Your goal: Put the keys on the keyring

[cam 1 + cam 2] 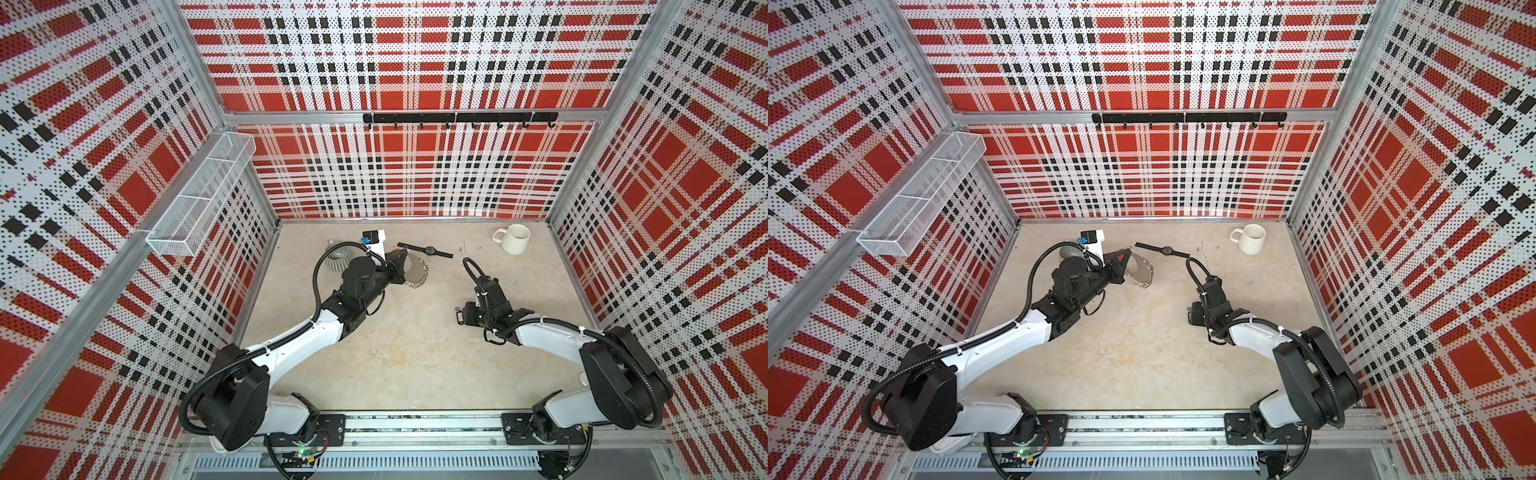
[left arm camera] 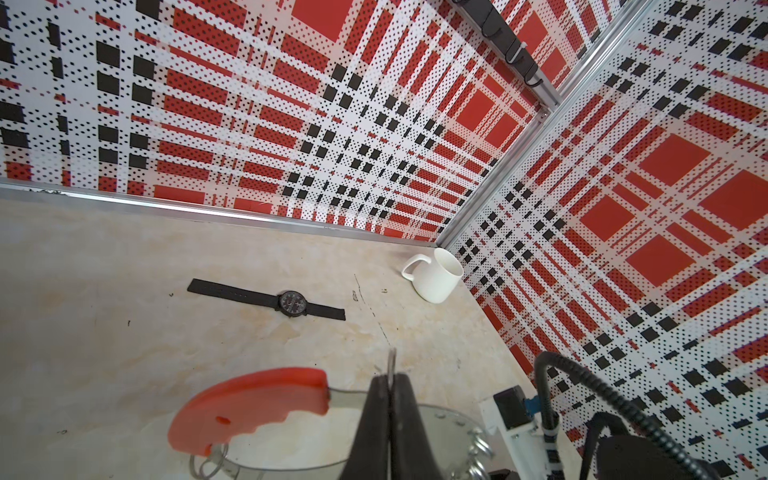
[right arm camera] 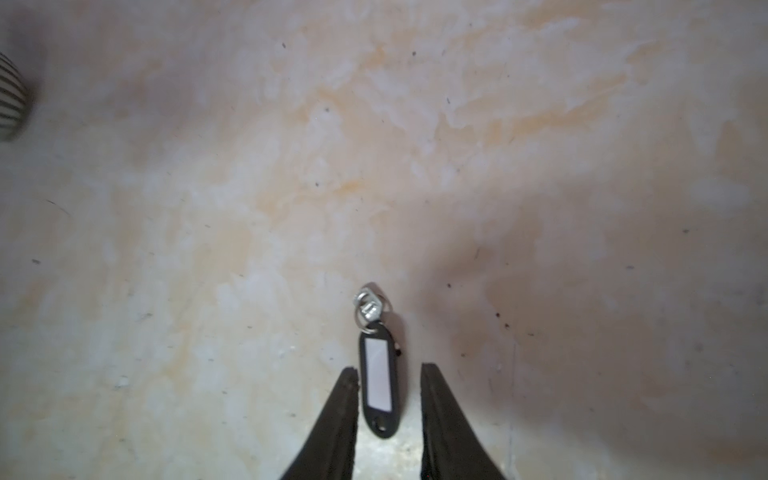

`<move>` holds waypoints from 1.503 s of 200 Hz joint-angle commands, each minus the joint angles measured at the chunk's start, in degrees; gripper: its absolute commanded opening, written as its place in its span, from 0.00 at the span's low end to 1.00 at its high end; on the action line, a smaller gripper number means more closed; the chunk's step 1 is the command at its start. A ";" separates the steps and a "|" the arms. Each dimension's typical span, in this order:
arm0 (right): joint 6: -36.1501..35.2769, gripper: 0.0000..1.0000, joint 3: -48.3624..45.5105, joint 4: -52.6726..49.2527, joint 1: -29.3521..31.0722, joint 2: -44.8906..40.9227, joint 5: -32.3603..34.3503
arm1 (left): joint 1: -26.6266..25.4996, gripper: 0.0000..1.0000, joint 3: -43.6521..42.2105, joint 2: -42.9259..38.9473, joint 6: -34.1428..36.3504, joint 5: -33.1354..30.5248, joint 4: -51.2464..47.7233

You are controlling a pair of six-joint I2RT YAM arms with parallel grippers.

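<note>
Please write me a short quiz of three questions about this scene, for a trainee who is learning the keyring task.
1. True or false: the left pincer is shut on the keyring.
2. Where is the key tag?
A) inside the white mug
B) flat on the table, between the fingers of the open right pincer
C) on top of the wristwatch
3. Fill in: the keyring's curved bar is ___ in colour.
Key: 1 true; 2 B; 3 red.
</note>
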 commanded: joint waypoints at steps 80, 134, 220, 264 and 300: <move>33.51 0.33 -3.47 14.76 -0.22 1.34 -4.57 | -0.22 0.00 1.64 0.24 0.14 0.93 3.43; 38.45 0.31 -1.74 13.19 0.30 6.01 -5.02 | 0.20 0.00 1.44 0.42 -0.03 1.32 3.42; 40.57 0.31 -0.63 10.89 0.36 8.27 -2.87 | 1.03 0.00 1.71 0.41 -0.06 1.80 3.44; 40.25 0.39 0.92 10.86 -0.04 11.57 -1.87 | 1.34 0.00 1.46 -0.03 -0.02 2.02 3.33; 39.13 0.35 2.13 9.72 -0.62 13.16 -1.39 | 1.79 0.00 0.92 -0.82 -0.06 2.10 3.15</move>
